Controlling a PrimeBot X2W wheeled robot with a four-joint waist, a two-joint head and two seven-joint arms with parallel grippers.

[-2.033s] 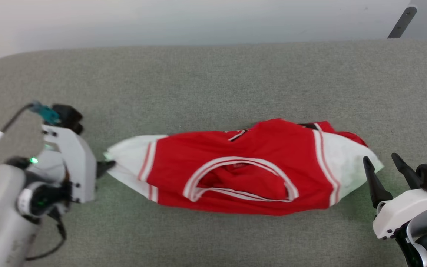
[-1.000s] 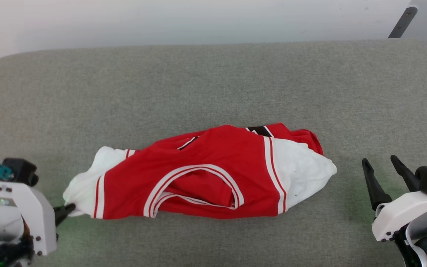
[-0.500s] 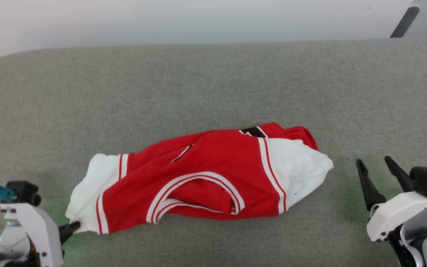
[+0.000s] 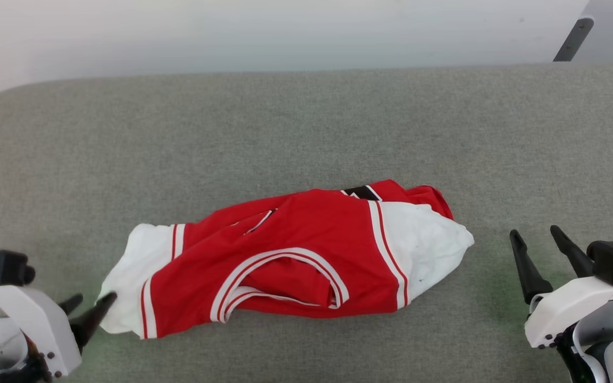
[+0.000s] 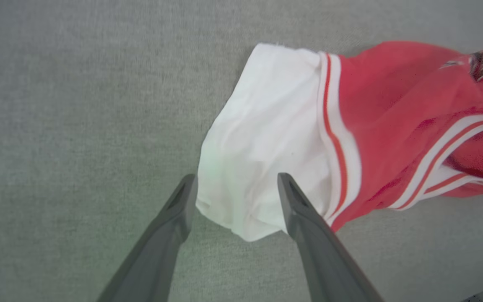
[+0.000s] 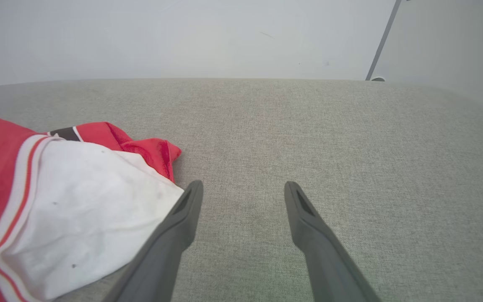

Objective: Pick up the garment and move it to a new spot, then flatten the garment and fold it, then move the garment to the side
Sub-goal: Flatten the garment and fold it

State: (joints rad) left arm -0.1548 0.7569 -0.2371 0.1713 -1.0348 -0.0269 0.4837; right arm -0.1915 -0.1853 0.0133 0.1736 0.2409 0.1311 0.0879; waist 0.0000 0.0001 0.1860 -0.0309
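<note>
You have a grey woven-fabric surface [image 4: 306, 117] with a rounded far-left corner. The garment [image 4: 285, 255] lies crumpled directly on it, well short of its far edge.

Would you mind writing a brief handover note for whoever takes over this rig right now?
Left gripper: open, fingers either side of the white sleeve end it just released after dragging the garment.
Right gripper: open, idle, apart from the other sleeve.
Garment: bunched on the grey surface, collar showing.
Done: pick-up and move.
Left: flatten, fold, move aside.
</note>
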